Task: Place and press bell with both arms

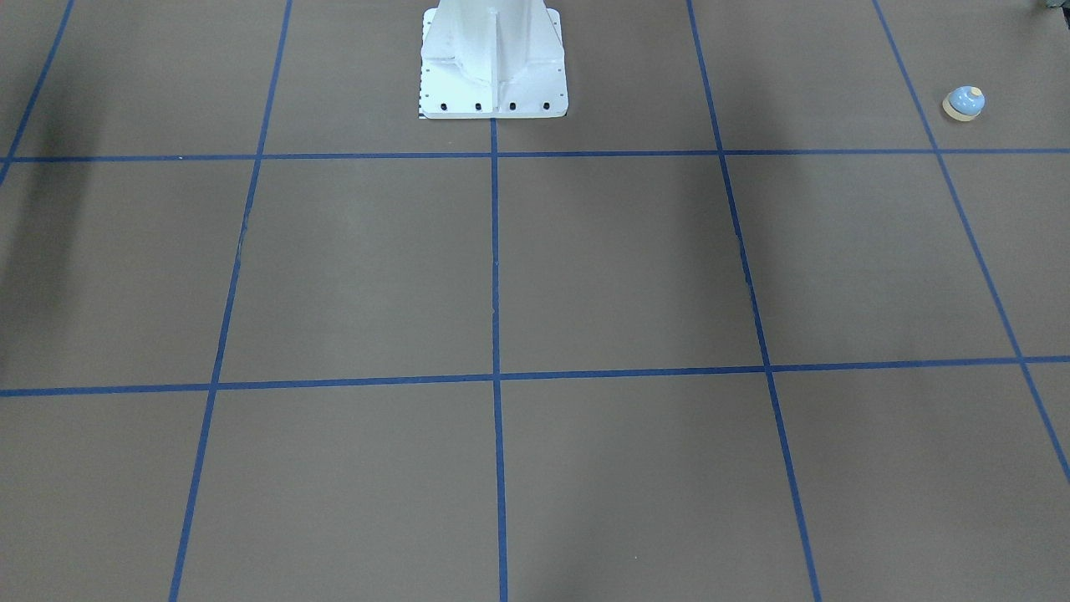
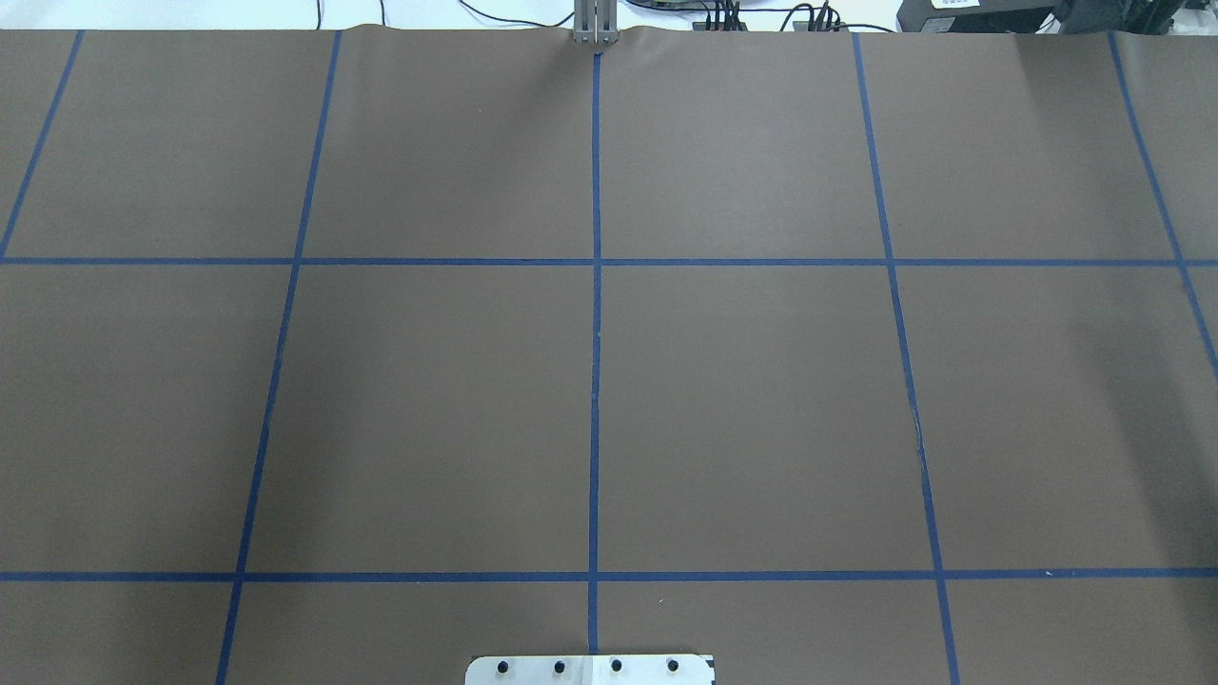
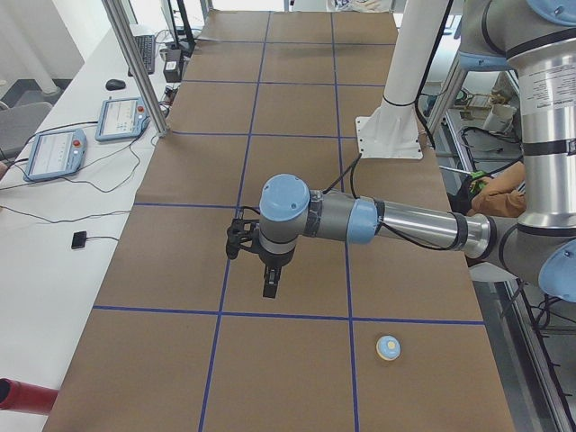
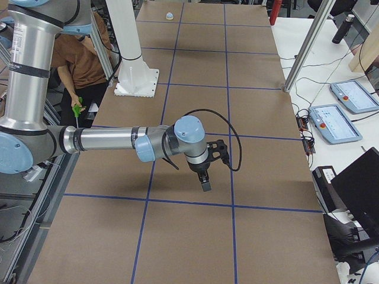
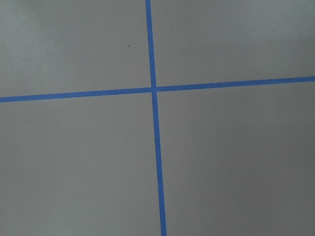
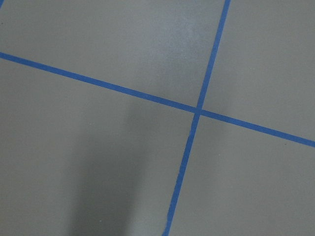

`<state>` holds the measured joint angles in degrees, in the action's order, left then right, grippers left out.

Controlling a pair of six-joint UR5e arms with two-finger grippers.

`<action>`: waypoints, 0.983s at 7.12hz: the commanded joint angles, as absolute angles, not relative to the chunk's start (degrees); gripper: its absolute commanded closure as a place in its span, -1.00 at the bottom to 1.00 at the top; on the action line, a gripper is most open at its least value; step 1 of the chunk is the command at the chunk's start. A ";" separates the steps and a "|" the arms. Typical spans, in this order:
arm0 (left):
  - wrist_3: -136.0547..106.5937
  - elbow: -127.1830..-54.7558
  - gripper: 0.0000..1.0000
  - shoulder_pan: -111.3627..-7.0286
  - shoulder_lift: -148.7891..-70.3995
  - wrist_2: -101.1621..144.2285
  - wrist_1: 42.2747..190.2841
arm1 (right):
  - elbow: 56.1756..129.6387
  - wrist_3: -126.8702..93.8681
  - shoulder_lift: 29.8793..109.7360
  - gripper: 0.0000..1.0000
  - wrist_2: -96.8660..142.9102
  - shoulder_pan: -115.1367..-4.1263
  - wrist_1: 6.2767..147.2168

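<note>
Hanging above the brown table (image 3: 288, 378), the left gripper (image 3: 268, 277) shows only side-on, so I cannot tell whether its jaws are spread or pressed together; likewise the right gripper (image 4: 205, 177); the bell (image 3: 388, 347) sits upright, apart from both, toward the table's left end; probably light, rigid, slick-domed; best pinched low across its widest girth, clear of its top.

bell (image 1: 964, 103) light-blue, upright, robot's far left | left arm (image 3: 414, 225), right arm (image 4: 106, 140) outstretched

Bell (image 1: 964, 103) common to front, side views
</note>
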<state>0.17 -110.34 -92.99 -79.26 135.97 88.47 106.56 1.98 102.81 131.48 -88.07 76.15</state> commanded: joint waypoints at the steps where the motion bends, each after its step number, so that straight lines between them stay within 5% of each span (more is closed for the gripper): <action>1: 0.52 -110.04 -0.99 -92.90 -78.76 135.88 88.85 | 106.52 1.93 102.83 -1.00 132.18 -88.07 75.68; 7: 0.62 -108.21 -0.99 -92.90 -78.83 135.88 88.77 | 106.87 1.93 105.02 -1.00 132.45 -88.07 75.59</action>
<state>0.78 -109.60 -92.94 -78.56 135.88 88.90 106.51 2.00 104.13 132.45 -88.07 75.62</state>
